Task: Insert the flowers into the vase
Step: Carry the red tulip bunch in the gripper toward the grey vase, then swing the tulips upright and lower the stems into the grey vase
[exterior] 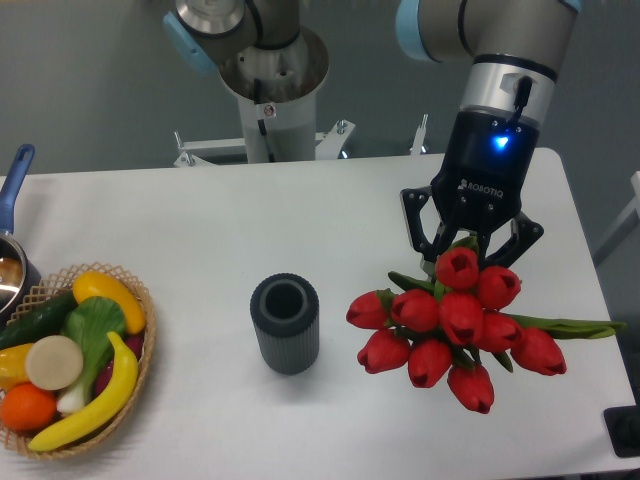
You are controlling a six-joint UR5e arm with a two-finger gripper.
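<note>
The fingers (470, 243) of the gripper reach down into the bunch just behind the buds, and they seem pressed on the stems of the flowers (452, 325); the contact itself is hidden by the top buds, so I judge this grip and do not see it directly. The red buds hang directly below the fingers and toward the camera, and some long green leaves (565, 327) go out to the right of them. The bunch is lifted clear of the table (200, 220). The stems are not visible, so the long axis of the bunch is difficult to read; the buds seem to face the camera and a little down. The vase (285, 323) stands upright, well to the left of the fingers, apart from the flowers, with its round mouth open upward. For a good insertion, the bunch probably needs to turn so that the stem ends point down, then come over the mouth, centred, and go down slowly, so that the vase does not tip.
</note>
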